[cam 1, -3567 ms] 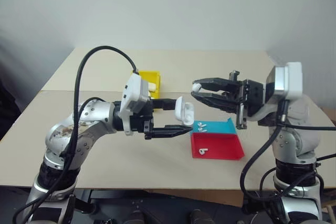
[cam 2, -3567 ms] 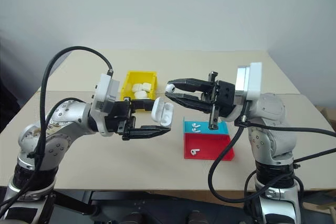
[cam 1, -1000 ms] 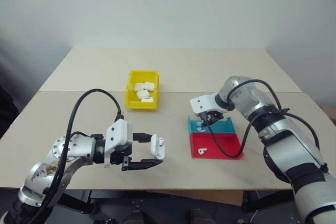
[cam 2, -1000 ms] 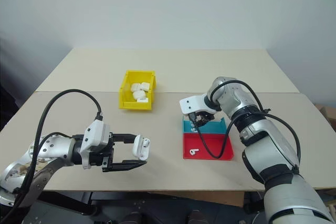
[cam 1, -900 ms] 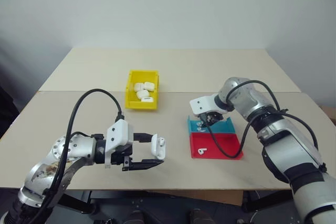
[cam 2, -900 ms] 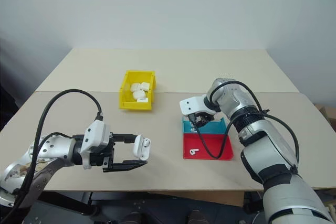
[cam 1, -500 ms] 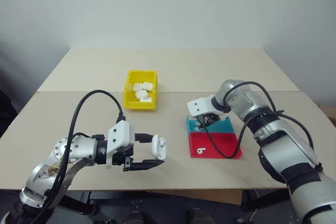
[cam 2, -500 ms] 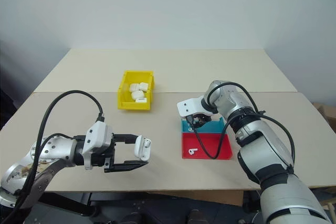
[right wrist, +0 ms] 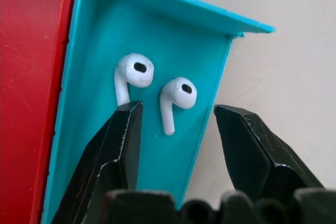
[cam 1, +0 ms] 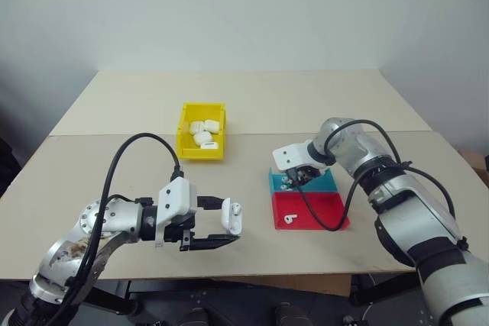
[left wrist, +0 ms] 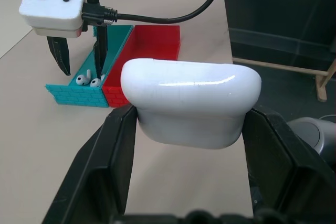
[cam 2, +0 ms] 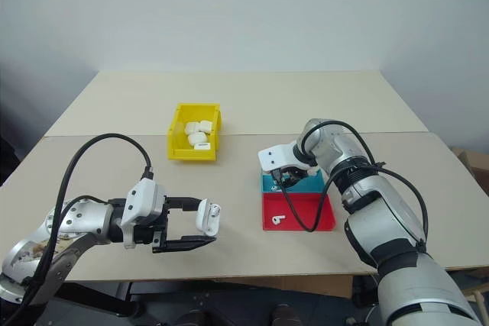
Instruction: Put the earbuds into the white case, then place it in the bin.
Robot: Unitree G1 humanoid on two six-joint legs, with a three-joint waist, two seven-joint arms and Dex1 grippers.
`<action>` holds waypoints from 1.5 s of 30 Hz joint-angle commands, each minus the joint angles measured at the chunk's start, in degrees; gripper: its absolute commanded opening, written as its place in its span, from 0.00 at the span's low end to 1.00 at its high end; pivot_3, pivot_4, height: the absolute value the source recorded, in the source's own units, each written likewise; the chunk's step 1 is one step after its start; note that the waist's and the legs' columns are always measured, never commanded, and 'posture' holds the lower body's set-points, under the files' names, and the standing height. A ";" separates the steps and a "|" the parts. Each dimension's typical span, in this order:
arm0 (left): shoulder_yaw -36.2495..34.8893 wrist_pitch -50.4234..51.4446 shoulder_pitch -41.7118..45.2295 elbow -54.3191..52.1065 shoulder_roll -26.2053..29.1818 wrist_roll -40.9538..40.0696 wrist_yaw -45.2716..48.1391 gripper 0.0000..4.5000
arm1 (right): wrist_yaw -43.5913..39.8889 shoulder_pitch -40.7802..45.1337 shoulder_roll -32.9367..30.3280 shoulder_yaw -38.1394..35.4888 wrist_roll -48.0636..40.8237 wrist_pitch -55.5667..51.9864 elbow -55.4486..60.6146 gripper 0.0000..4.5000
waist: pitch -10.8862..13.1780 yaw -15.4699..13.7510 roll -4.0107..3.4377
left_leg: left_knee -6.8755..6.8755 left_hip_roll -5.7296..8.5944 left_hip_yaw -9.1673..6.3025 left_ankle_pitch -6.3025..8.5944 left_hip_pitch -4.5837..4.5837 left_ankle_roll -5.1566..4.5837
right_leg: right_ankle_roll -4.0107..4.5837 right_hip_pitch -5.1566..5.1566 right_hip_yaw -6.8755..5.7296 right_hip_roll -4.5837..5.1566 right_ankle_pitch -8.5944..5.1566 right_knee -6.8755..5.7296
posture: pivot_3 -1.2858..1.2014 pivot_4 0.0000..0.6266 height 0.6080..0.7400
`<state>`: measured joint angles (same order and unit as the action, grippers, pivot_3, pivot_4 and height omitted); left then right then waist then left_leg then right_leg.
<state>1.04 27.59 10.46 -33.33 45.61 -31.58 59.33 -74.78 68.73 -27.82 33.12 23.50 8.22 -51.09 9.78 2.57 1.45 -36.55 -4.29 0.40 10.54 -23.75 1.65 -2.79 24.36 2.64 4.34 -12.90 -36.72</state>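
My left gripper (cam 1: 228, 223) is shut on the white case (left wrist: 191, 100), holding it above the table's near left part (cam 2: 206, 217); the lid looks flipped open. Two earbuds (right wrist: 131, 74) (right wrist: 176, 98) lie in the blue tray (cam 1: 321, 182). My right gripper (right wrist: 178, 111) hangs open and pointing down just over them. One finger is inside the tray and the other is outside its wall. A third earbud (cam 1: 289, 220) lies in the red tray (cam 1: 321, 211). The yellow bin (cam 1: 186, 124) stands at the back left.
Several white cases (cam 1: 205, 133) lie in the yellow bin. The red and blue trays sit side by side right of the table's middle. My right arm's black cable (cam 1: 321, 223) loops over the red tray. Open tabletop lies between the bin and the trays.
Since the earliest frames, my right gripper has left the case and come down onto the blue tray, and my left arm has lowered with the case. Over the last second only the view shifted slightly.
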 commanded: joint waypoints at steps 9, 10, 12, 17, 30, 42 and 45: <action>-0.61 -1.52 -0.21 -2.25 -0.14 -0.22 -0.39 0.61 | 0.72 1.76 0.55 -1.02 0.56 2.15 -1.18 0.50 | 0.00 -0.05 0.00 | 0.00 0.00 0.00 0.00 0.01 0.00 | 0.00 -0.01 0.00 0.00 0.00 0.00 | 0.52 0.24 1.00; -0.62 -1.50 -0.24 -2.29 -0.12 -0.18 -0.45 0.61 | 0.71 1.77 0.58 -1.04 0.54 2.30 -1.32 0.46 | 0.00 -0.05 0.00 | 0.00 0.00 0.00 0.00 0.01 0.00 | 0.00 -0.01 0.00 0.00 0.00 0.00 | 0.52 0.24 1.00; -0.69 -1.50 -0.32 -2.39 -0.01 -0.24 -0.39 0.61 | 0.89 1.69 0.53 -0.97 0.68 3.17 -1.37 0.39 | 0.00 -0.05 0.00 | 0.00 0.00 -0.01 0.00 0.01 0.00 | 0.00 -0.01 0.00 0.00 0.00 -0.01 | 0.52 0.24 1.00; -0.82 -1.28 -0.40 -2.76 -0.02 -0.74 -0.28 0.61 | 0.69 1.73 0.72 -1.20 0.61 3.34 -1.64 0.39 | 0.00 -0.05 0.00 | 0.00 0.00 0.00 0.00 0.01 0.00 | 0.00 -0.01 0.00 0.00 0.00 -0.01 | 0.52 0.24 1.00; -0.68 -1.67 -0.16 -2.31 -0.15 -0.20 -0.32 0.61 | 1.46 1.78 1.34 -0.95 1.01 3.80 -2.71 0.39 | 0.00 -0.04 0.00 | 0.00 0.00 -0.01 0.00 0.03 0.00 | 0.00 -0.03 0.00 0.00 0.00 -0.02 | 0.52 0.24 1.00; -0.21 -1.81 -0.30 -2.36 -0.17 0.22 -0.32 0.61 | 1.91 1.45 0.93 -0.49 2.69 4.17 -2.95 0.39 | 0.00 -0.04 0.00 | 0.00 0.00 -0.01 0.00 0.05 0.00 | 0.00 -0.04 0.00 -0.01 0.00 -0.02 | 0.52 0.24 1.00; -0.14 -1.92 -0.02 -2.18 -0.21 0.26 -0.22 0.61 | 1.82 1.50 0.97 -0.60 2.99 3.90 -3.11 0.39 | 0.00 -0.05 0.00 | 0.00 0.00 -0.01 0.00 0.09 0.01 | 0.00 -0.07 0.00 0.00 0.00 -0.02 | 0.52 0.24 1.00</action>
<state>1.13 27.13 10.17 -34.19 45.48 -31.35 59.10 -72.96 69.08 -26.50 33.06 25.83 12.16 -53.56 9.78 2.53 1.45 -36.55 -4.29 0.39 10.53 -23.65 1.66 -2.78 24.29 2.64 4.34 -12.90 -36.74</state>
